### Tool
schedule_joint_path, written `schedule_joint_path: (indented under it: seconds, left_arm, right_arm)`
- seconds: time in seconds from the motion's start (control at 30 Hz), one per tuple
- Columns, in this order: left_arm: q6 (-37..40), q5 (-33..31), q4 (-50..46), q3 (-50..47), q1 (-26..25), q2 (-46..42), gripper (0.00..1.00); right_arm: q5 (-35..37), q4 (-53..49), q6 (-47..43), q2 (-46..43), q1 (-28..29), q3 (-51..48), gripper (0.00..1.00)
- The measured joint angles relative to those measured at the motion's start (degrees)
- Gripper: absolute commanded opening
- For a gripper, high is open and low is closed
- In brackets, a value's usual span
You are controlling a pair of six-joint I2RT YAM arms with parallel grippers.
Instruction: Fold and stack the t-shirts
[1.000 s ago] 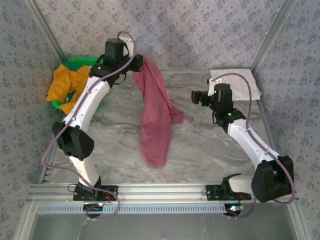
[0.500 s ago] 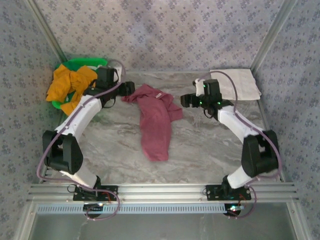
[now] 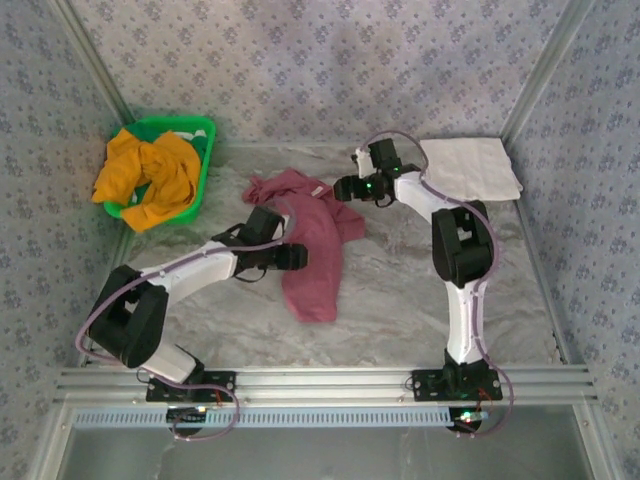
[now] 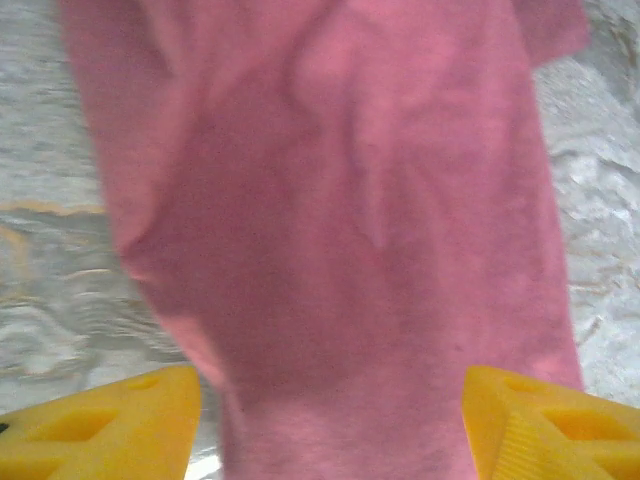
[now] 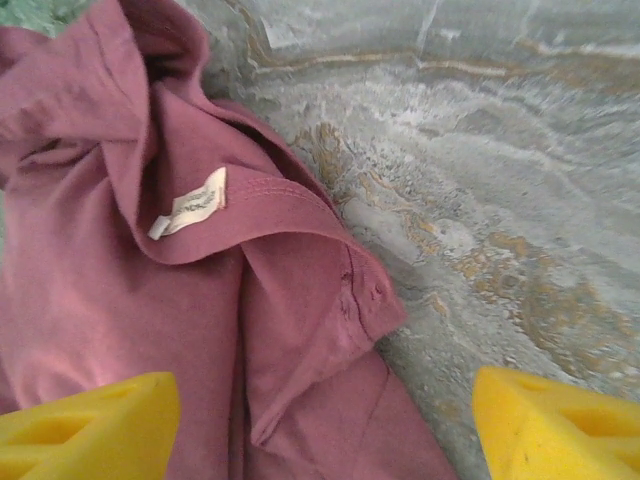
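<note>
A maroon t-shirt (image 3: 318, 240) lies crumpled in a long heap on the marble table, its print hidden. My left gripper (image 3: 297, 257) hovers low at the heap's left edge, open. In the left wrist view the maroon cloth (image 4: 340, 200) spreads under and between the wide-apart yellow fingertips (image 4: 100, 425). My right gripper (image 3: 342, 189) is open at the shirt's far right corner. The right wrist view has the collar with its white label (image 5: 190, 203) and a folded sleeve (image 5: 350, 300) lying between that gripper's (image 5: 320, 425) spread fingers. A mustard-orange t-shirt (image 3: 150, 178) spills over the basket.
The green plastic basket (image 3: 203, 128) stands at the far left against the wall. A folded white cloth (image 3: 470, 167) lies at the far right corner. Patterned walls close in the table on three sides. Bare marble (image 3: 420, 290) stretches to the right of the maroon shirt.
My left gripper opened and let go of the maroon shirt, which dropped from hanging to a heap on the table. The left arm lowered to its middle. The right arm reached left towards the collar.
</note>
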Motion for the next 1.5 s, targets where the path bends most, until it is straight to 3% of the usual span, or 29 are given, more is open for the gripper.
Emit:
schedule_joint_path:
  seconds: [0.13, 0.27, 0.4, 0.5, 0.6, 0.73, 1.07, 1.23, 1.47, 1.5]
  left_arm:
    - [-1.75, 0.39, 4.39, -0.7, -2.56, 0.72, 0.63]
    - [-3.32, 0.37, 8.11, -4.44, -2.71, 0.94, 0.5]
    - [-3.91, 0.11, 9.7, -6.69, -2.64, 2.58, 0.26]
    - [-4.63, -0.28, 11.34, -8.07, -2.34, 2.99, 0.01]
    - [-5.4, -0.94, 12.74, -10.08, -0.94, 2.4, 0.0]
    - [-6.01, -1.88, 12.22, -13.64, 4.61, -2.43, 0.0]
    - [-2.03, -3.76, 4.13, -12.28, 15.41, -16.83, 0.0]
    - [0.66, -3.78, 1.6, -9.68, 17.55, -17.59, 0.0]
    - [4.66, -5.2, -1.99, -5.01, 15.13, -13.9, 0.0]
    - [4.81, -5.84, -2.45, -5.01, 14.86, -13.88, 0.02]
  right_arm:
    - [-1.49, -1.36, 1.03, 3.93, 0.37, 2.82, 0.67]
    - [-3.04, -1.64, 2.16, 7.17, 0.52, 5.49, 0.55]
    - [-4.26, -1.33, 3.72, 9.73, 0.61, 7.34, 0.29]
    - [-4.55, -1.2, 4.87, 10.08, 0.61, 7.43, 0.14]
    - [-5.05, -0.9, 5.53, 9.97, 0.5, 7.93, 0.09]
    - [-4.87, 0.46, 6.25, 6.32, 0.09, 4.33, 0.03]
    - [0.2, 2.89, 7.85, -17.64, -5.86, -11.89, 0.0]
    - [3.21, 3.58, 9.68, -25.33, -9.38, -20.96, 0.0]
    - [5.79, 3.61, 14.03, -26.25, -13.79, -30.64, 0.0]
    - [6.49, 3.54, 14.43, -26.25, -14.12, -31.43, 0.09]
